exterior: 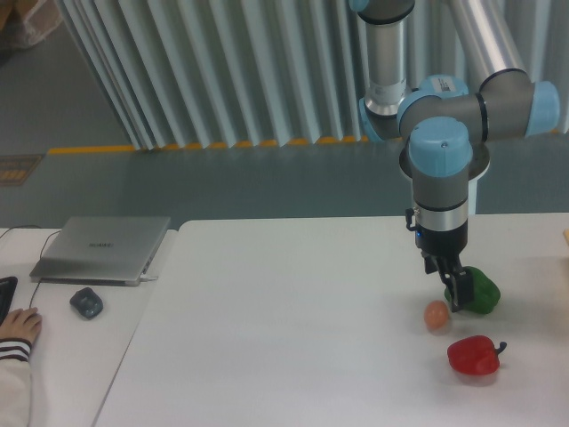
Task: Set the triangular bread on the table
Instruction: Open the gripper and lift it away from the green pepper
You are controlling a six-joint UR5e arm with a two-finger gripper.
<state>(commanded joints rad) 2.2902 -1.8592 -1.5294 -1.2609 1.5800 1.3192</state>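
Red pepper near front edge, jaws high above the table

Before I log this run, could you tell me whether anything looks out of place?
The triangular bread is barely visible: only an orange sliver at the right edge. The claw hangs high above the table.

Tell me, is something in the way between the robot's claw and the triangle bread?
Only an orange sliver at the right edge shows, maybe the bread. The green pepper lies well below the gripper.
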